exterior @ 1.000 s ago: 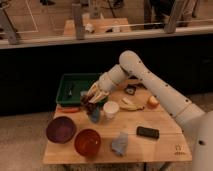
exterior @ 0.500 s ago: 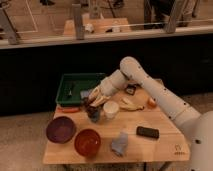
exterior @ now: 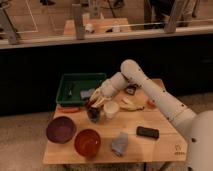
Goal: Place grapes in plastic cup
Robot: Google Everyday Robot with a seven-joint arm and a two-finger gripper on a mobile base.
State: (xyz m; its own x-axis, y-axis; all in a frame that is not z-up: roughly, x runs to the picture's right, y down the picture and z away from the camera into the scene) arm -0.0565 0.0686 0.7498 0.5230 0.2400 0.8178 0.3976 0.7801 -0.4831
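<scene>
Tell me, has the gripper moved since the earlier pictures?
Yes. The gripper, shut on the grapes, has come down by the green tray's front edge, now just above the plastic cup.

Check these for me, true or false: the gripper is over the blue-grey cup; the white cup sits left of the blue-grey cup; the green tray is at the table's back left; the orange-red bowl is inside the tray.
1. The gripper is over the plastic cup: true; it is shut on the grapes.
2. The white cup is left of it: false, it stands to its right.
3. The green tray is back left: true.
4. The orange-red bowl is in the tray: false, it sits on the table's front edge.
</scene>
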